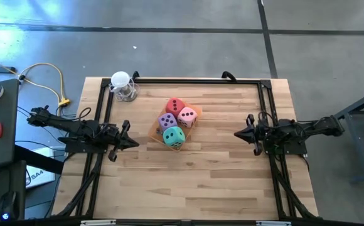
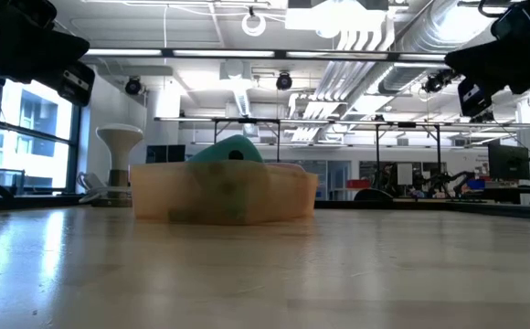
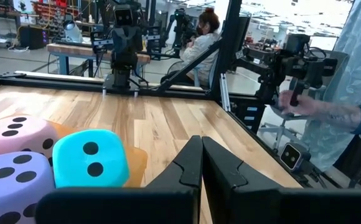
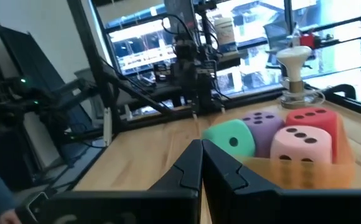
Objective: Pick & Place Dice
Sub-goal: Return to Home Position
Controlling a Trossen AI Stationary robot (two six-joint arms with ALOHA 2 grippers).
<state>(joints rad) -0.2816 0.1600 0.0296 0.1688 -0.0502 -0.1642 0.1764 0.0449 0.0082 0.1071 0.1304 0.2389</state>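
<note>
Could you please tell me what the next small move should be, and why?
Probably just settle into the home position: the red die, pink die, purple die and teal-green die all sit in the orange tray, and the left claw and right claw are shut, empty and well clear of it.

Orange tray [image 2: 274,194]: mid-tabletop [image 1: 219,169], between left fingers [image 1: 128,143] and right fingers [image 1: 245,133].
White-capped stand [image 1: 123,86]: tabletop corner, off to the side of left fingers.
Yellow cable [image 1: 59,85]: floor, behind left fingers.
</note>
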